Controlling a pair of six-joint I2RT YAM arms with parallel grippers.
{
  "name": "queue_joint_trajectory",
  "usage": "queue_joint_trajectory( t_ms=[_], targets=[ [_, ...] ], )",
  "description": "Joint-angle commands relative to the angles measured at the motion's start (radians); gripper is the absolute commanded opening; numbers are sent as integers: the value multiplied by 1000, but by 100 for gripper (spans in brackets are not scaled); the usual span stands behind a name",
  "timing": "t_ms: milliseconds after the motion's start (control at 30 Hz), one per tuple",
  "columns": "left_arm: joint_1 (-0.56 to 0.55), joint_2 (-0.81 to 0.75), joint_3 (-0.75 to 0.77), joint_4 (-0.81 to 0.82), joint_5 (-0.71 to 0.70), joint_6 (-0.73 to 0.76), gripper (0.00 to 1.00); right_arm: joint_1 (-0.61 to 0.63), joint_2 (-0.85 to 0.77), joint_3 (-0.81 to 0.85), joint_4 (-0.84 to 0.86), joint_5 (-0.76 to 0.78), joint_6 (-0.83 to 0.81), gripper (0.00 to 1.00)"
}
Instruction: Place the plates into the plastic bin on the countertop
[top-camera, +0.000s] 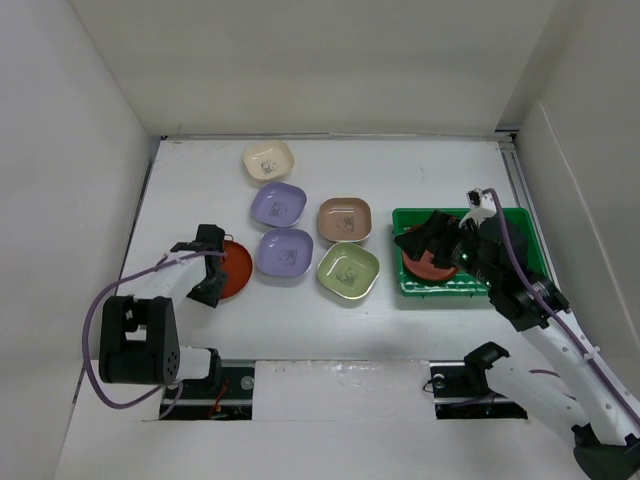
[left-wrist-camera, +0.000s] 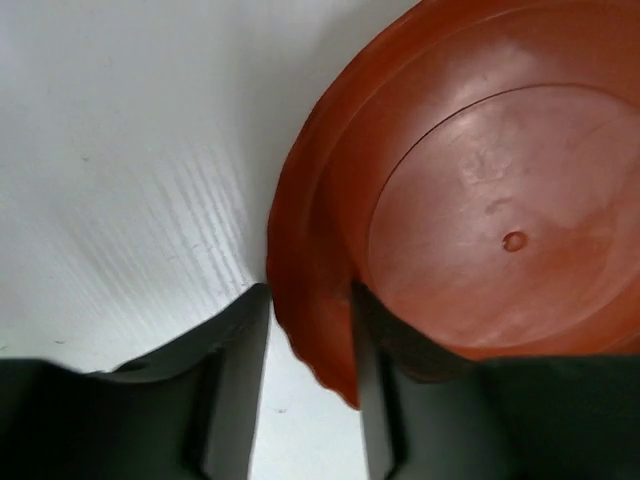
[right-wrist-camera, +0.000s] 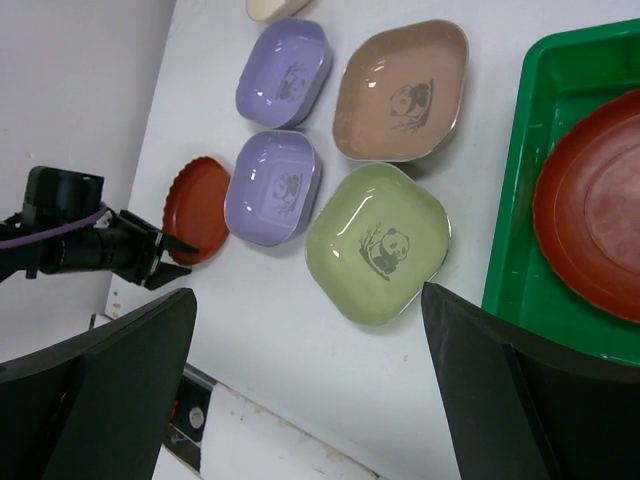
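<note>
Left arm (top-camera: 140, 340), folded low at lower left of the top view, gripper (left-wrist-camera: 310, 340) closing on a plate (left-wrist-camera: 480, 220) rim, one finger either side; right arm (top-camera: 550, 320), stretched from lower right toward centre right, gripper (right-wrist-camera: 308, 300) angled down with jaws spread wide, holding nothing.

From the left wrist, the left red-orange plate (left-wrist-camera: 480, 200) runs off the top and right edges. Its near rim is lost behind the dark, blurred left fingers (left-wrist-camera: 230, 400), which the bottom edge cuts. From the right wrist, only a sliver of the cream plate (right-wrist-camera: 272, 8) shows at the top. The green bin (right-wrist-camera: 520, 230) and the red-orange plate in the bin (right-wrist-camera: 590, 210) are cropped at the right, and the blurred right fingers (right-wrist-camera: 520, 410) cover the bin's near corner. From above, the print on the olive plate (top-camera: 348, 270) is too small to read.
</note>
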Motion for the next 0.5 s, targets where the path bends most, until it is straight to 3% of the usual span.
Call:
queue_joint_trajectory(
  t_ms=[0, 133, 233, 467],
  targets=[
    [0, 85, -8, 5, -45, -67, 30, -12, -22, 17, 55, -22, -19, 100],
    [45, 132, 15, 5, -68, -67, 0, -21, -10, 17, 55, -31, -19, 100],
    [45, 141, 90, -67, -160, -90, 0, -21, 9, 17, 86, -63, -19, 100],
    [0, 66, 427, -309, -418, -148, 0, -21, 73, -17, 189, -144, -30, 100]
  ],
)
